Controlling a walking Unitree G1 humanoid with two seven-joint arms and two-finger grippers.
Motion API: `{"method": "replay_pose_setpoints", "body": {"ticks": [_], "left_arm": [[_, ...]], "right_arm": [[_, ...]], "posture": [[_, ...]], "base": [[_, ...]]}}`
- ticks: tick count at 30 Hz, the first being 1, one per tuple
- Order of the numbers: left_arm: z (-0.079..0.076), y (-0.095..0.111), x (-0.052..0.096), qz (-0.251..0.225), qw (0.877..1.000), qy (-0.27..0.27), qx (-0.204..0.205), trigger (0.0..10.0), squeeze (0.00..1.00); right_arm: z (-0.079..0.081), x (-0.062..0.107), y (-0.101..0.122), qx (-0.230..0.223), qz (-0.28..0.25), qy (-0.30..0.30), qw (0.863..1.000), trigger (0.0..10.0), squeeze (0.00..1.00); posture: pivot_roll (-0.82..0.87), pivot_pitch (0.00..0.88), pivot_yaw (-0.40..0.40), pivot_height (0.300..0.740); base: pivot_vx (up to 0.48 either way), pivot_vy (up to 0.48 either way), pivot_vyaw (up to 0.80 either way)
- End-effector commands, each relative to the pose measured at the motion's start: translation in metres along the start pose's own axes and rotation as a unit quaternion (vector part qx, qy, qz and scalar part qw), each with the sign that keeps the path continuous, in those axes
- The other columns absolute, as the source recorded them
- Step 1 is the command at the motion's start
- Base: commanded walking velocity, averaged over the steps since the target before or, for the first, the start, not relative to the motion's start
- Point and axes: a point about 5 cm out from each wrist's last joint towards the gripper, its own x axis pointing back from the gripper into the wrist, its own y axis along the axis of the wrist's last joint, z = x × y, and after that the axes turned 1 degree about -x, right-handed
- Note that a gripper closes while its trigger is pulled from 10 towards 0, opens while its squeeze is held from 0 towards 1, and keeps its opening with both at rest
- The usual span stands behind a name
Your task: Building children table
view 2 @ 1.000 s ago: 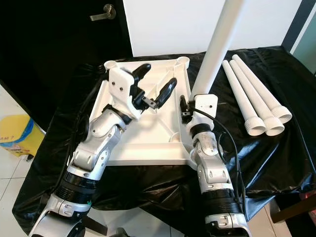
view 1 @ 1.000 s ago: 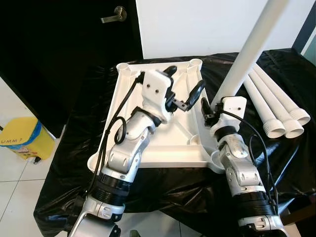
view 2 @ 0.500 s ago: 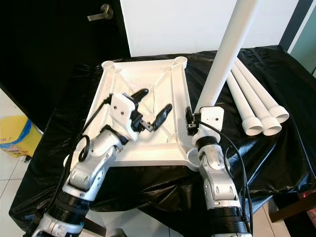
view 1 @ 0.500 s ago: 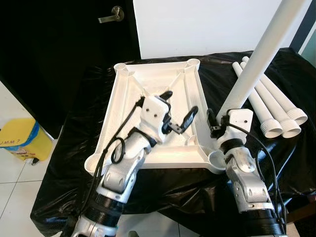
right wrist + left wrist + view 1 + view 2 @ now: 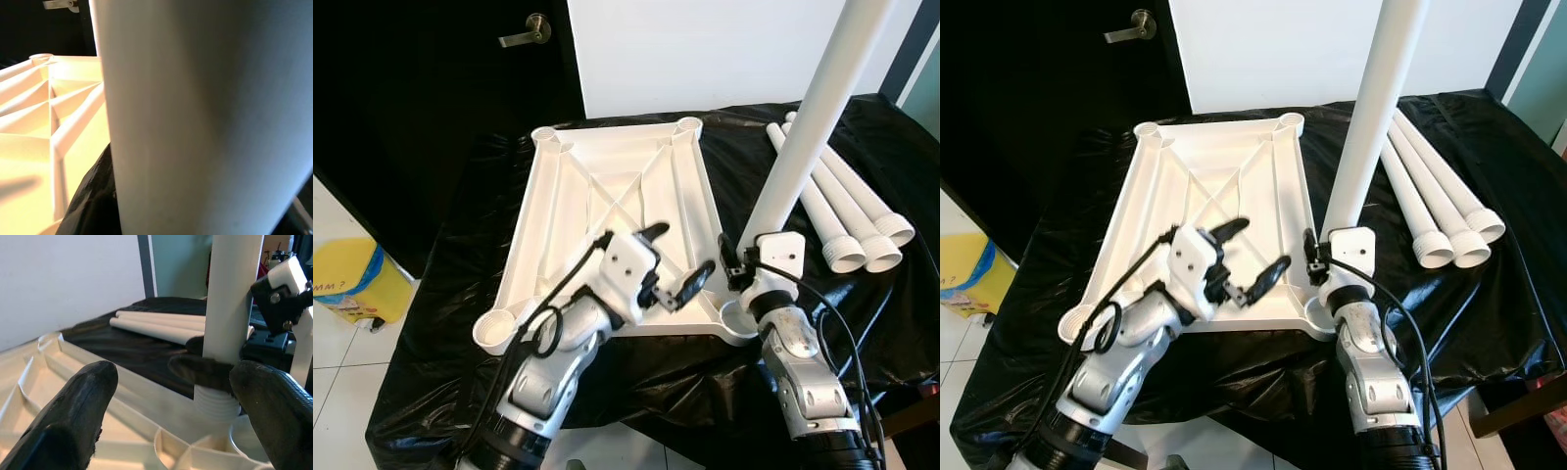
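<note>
Black sheeting (image 5: 460, 294) covers the bench; upturned white tabletop (image 5: 607, 186) lies on it, ribs up. Since a second ago the left gripper (image 5: 675, 264) has lowered toward the panel, fingers spread wide, empty. Right gripper (image 5: 736, 262) is clamped on the upright leg (image 5: 803, 127), whose threaded end now sits at the near right corner socket (image 5: 739, 318). Seating looks imminent. Three spare legs (image 5: 842, 211) lie just right.
</note>
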Motion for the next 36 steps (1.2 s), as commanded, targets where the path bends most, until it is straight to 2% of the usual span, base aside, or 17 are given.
{"method": "replay_pose_setpoints", "body": {"ticks": [1,8,15,26,29,36], "left_arm": [[-0.012,0.0,0.003,0.002,0.996,-0.091,0.013,10.0,0.0],[-0.022,-0.006,0.018,0.03,0.986,-0.159,0.037,10.0,0.0],[-0.028,-0.012,0.027,0.059,0.98,-0.182,0.055,10.0,0.0],[-0.024,-0.013,0.027,0.068,0.985,-0.154,0.039,10.0,0.0],[-0.021,-0.012,0.027,0.073,0.986,-0.147,0.03,10.0,0.0],[-0.017,-0.011,0.027,0.076,0.987,-0.141,0.021,10.0,0.0]], "right_arm": [[0.003,0.002,0.002,0.003,-0.006,0.008,1.0,10.0,0.0],[0.004,0.004,-0.002,0.007,0.0,0.019,1.0,10.0,0.0],[0.008,0.01,-0.003,0.001,-0.002,0.051,0.999,10.0,0.0],[0.008,0.025,0.0,-0.013,-0.018,0.07,0.997,10.0,0.0],[0.003,0.034,-0.003,-0.021,-0.018,0.066,0.997,10.0,0.0],[0.0,0.041,-0.006,-0.03,-0.021,0.071,0.997,10.0,0.0]], "posture": [[-0.13,0.021,0.035,0.74],[-0.12,0.034,0.019,0.74],[-0.12,0.061,-0.003,0.74],[-0.12,0.071,-0.004,0.74],[-0.11,0.069,0.002,0.74],[-0.11,0.057,0.012,0.74]], "base": [[0.0,0.0,0.0],[0.0,0.0,0.0],[0.0,0.0,0.0],[0.0,0.0,0.0],[0.0,0.0,0.0],[0.0,0.0,0.0]]}}
